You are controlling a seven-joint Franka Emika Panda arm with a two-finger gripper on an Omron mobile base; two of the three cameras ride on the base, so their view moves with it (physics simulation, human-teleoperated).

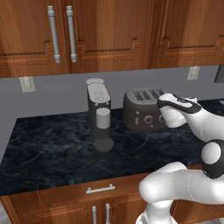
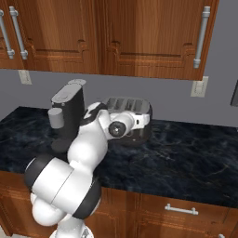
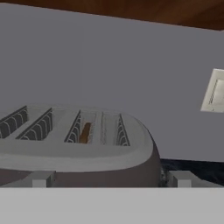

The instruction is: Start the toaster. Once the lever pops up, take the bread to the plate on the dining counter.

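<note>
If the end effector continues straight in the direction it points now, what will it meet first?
Most likely the dark grey rounded toaster: its slotted top lies just ahead of the open end effector. Aimed slightly higher, it might pass over and reach the plain grey wall behind; depth is unclear.
</note>
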